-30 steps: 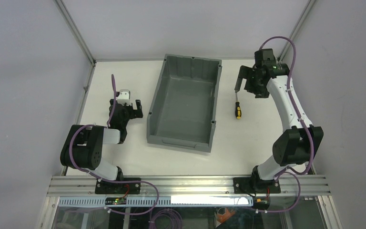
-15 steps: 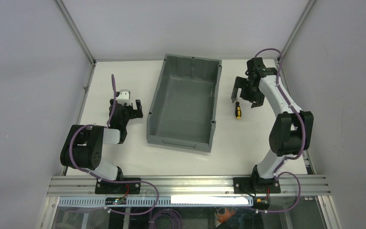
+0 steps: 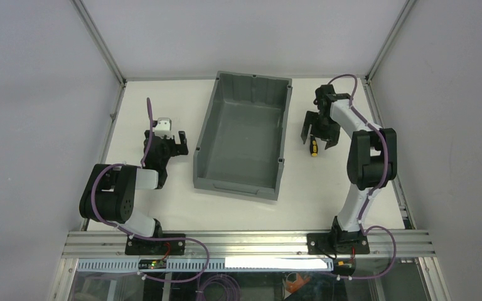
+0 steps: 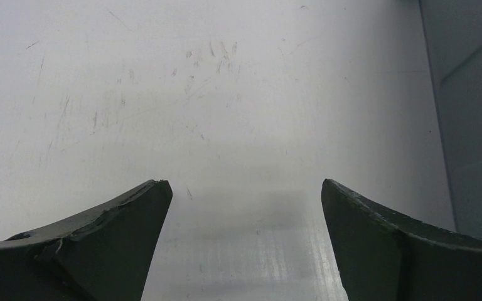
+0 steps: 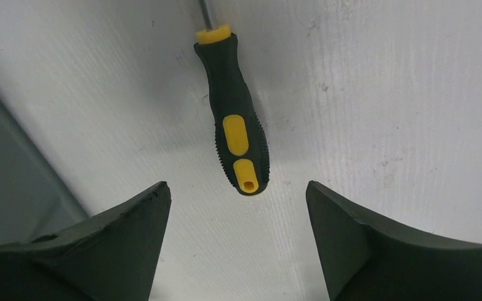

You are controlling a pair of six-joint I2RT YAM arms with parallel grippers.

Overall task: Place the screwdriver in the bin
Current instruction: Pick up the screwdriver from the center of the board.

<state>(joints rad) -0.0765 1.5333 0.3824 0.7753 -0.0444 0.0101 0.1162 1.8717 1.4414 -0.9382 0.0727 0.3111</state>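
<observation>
The screwdriver (image 3: 314, 148), with a black and yellow handle, lies flat on the white table just right of the grey bin (image 3: 226, 169). In the right wrist view the screwdriver (image 5: 235, 119) points its handle end toward the camera, its shaft running off the top edge. My right gripper (image 3: 317, 135) is open and hangs right over the screwdriver, one finger on each side of the handle; in the right wrist view the gripper (image 5: 237, 194) sits just short of the handle end, not touching it. My left gripper (image 3: 174, 143) is open and empty, left of the bin.
The bin's wall shows at the right edge of the left wrist view (image 4: 477, 125) and at the left edge of the right wrist view (image 5: 6, 188). Metal frame posts stand at the table's back corners. The aluminium rail (image 3: 245, 241) runs along the near edge.
My right arm has swung left and down from the back right corner, bringing the open gripper over the screwdriver. The left arm, the bin and the screwdriver have not moved.
</observation>
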